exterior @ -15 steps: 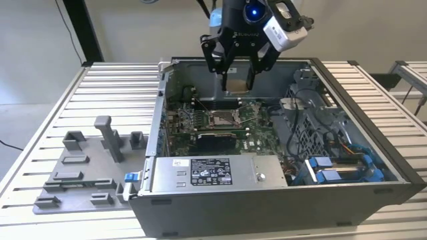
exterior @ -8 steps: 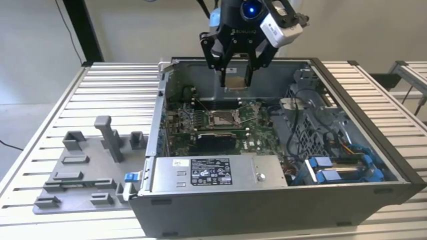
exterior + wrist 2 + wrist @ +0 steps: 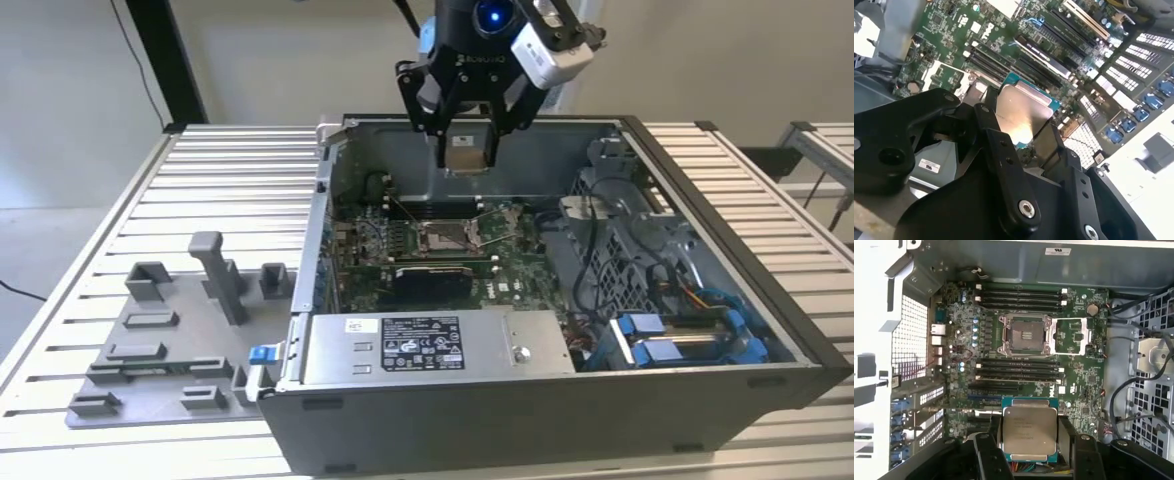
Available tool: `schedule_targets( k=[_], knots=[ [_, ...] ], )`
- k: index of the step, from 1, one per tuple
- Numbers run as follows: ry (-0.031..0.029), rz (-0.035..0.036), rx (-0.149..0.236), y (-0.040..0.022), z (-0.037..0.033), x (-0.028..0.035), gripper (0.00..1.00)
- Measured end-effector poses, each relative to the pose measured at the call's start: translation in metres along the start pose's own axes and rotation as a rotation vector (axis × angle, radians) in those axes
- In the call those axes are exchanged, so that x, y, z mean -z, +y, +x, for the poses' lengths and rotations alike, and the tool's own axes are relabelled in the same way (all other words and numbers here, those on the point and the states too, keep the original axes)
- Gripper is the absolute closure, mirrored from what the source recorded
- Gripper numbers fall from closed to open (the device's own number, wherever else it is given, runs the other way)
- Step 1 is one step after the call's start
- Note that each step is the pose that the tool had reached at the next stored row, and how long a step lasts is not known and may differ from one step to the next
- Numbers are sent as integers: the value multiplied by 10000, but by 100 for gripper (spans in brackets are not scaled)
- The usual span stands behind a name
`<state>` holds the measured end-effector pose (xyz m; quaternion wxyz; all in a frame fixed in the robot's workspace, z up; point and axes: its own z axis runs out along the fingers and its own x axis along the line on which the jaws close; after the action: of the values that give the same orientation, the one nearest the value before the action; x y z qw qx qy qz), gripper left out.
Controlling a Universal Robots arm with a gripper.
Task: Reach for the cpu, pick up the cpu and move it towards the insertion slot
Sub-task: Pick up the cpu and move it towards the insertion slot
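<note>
Claw is clamped on the cpu, one finger on each side edge, chip held flat with its metal lid facing the first wrist camera. In both wrist views the black fingers bracket the cpu tightly; second wrist view shows the lid catching glare, teal edge visible on the cpu, with a finger pressed against its side.

Exterior view: the claw hangs in the air above the open case, over the rear part of the motherboard, near the case's back wall. Cpu is clear of the board, not touching anything but the fingers.

Slot sits lower in the case, mid-board, well apart from the chip. In the first wrist view the slot is open: metal frame around a brownish centre, load plate flipped out just beside it. Memory slots run on either side of it.

Outside the case, on the exterior view's left, the grey fixture lies on the slatted counter. Power supply sits at the case's near edge; blue clips on the exterior view's right.
</note>
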<state>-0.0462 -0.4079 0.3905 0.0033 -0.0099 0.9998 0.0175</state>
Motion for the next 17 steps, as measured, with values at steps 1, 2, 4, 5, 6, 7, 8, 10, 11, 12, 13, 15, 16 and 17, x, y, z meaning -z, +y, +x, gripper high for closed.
schedule_targets(
  k=[1,2,4,5,6,7,8,10,11,12,13,15,16,17],
  knots=[
    [0,2,0,26,1,-3,100],
    [1,3,-1,52,2,-6,100],
    [0,3,-3,99,3,-13,100],
    [0,4,-4,125,3,-17,100],
    [0,4,-5,148,4,-21,100],
    [0,5,-7,173,5,-24,100],
    [1,6,-9,196,6,-28,100],
    [0,7,-11,241,8,-37,100],
    [0,8,-13,263,10,-41,100],
    [0,8,-16,285,11,-46,100],
    [0,9,-18,307,12,-50,100],
    [0,9,-23,354,16,-58,100],
    [0,9,-24,379,17,-60,100],
    [-1,9,-24,405,18,-62,100]
  ],
)
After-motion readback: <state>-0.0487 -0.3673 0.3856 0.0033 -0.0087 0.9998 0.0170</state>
